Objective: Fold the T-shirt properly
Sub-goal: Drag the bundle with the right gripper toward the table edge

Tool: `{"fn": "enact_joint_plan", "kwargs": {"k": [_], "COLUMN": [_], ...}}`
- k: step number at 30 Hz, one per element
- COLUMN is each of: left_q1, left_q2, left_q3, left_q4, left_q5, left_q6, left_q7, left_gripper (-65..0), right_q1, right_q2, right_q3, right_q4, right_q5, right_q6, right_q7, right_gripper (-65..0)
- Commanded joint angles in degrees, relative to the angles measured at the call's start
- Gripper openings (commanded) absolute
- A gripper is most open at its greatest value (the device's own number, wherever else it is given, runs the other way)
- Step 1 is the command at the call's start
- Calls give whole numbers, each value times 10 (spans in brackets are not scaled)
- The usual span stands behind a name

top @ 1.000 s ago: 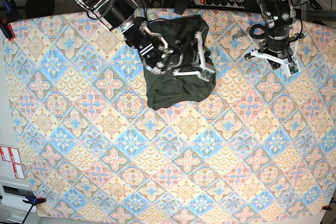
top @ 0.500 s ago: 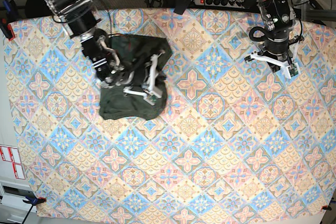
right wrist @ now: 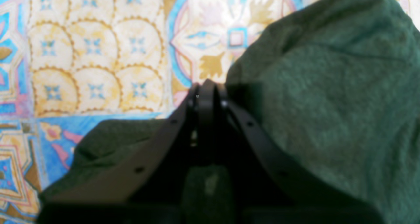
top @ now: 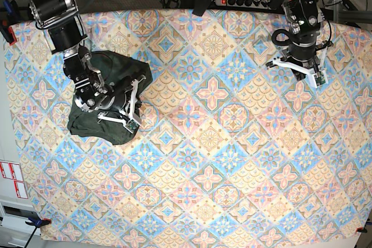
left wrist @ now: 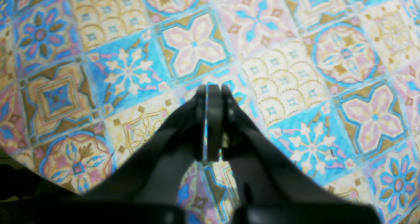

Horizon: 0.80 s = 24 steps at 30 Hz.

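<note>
Two arms show. The right gripper (top: pixel 138 104), fingers pressed together, sits on the folded T-shirt (top: pixel 102 126) at left on the patterned cloth (top: pixel 232 172). Upper right, the left gripper (top: pixel 317 76) is closed, holding nothing.

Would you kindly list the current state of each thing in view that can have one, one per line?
Dark olive-green knit T-shirt: folded into a compact bundle, lying near the cloth's left side in the base view.
Right gripper: fingers shut, on the T-shirt; a grip on the fabric cannot be confirmed.
Left gripper: fingers shut, holding nothing, over bare cloth.
Patterned tile-print tablecloth: spread flat.
</note>
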Motion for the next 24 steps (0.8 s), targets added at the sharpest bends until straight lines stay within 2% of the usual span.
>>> {"fn": "enact_joint_plan", "kwargs": {"k": [1,6,11,16,24], "left_q1": [0,-1,-1,-3,-4], "left_q2": [-2,-2,-2,-2,-1], "left_q3": [-1,-1,-1,0,0], "left_q4": [9,9,9,9,9], "left_q5": [0,0,0,0,-1], "left_q6": [0,0,0,0,0], "left_q7": [-12,-11,-11,-11,-11], "left_gripper": [-650,-650,-650,-650,-650], "right_q1": [8,-28,-100,-138,-140], "right_q2": [5,4,4,2,2], "right_q3": [3,3,53,71,72], "right_q4": [16,116,196,199,146], "right_q5": [-5,-5,-6,-7,-7], "right_q6": [1,1,1,1,1], "right_q7": [-8,-24,-47,-46,-46], "right_gripper": [-650,-650,-650,-650,-650]}}
